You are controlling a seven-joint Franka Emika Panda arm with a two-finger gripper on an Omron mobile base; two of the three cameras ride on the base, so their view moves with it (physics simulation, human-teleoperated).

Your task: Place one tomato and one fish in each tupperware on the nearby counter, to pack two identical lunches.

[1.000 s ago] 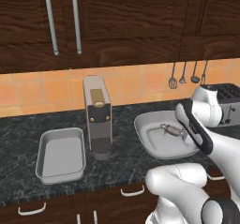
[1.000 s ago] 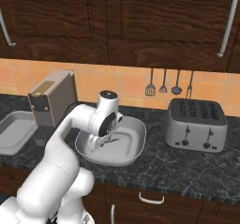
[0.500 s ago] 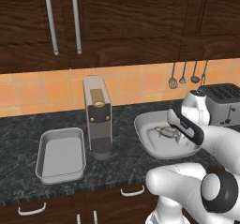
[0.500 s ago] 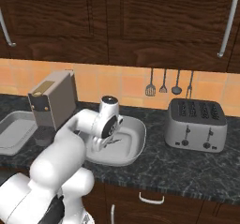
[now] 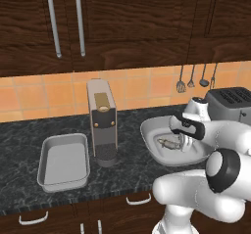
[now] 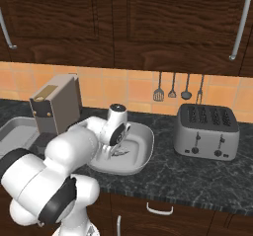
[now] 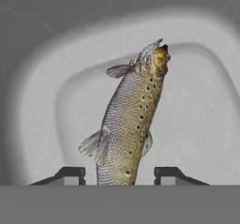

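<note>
Jaws apart over fish | white tupperware | speckled counter

Dark wooden cabinets with silver handles hang above an orange tiled backsplash; 4 utensils hang beside a steel toaster.

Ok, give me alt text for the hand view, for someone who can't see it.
A spotted grey-silver fish lies in a white dish, seen from just above, its tail end between the two dark fingertips of the gripper. The jaws stand apart on either side of the fish, with a gap showing on each side. Dark speckled counter shows beyond the dish's rim.
</note>
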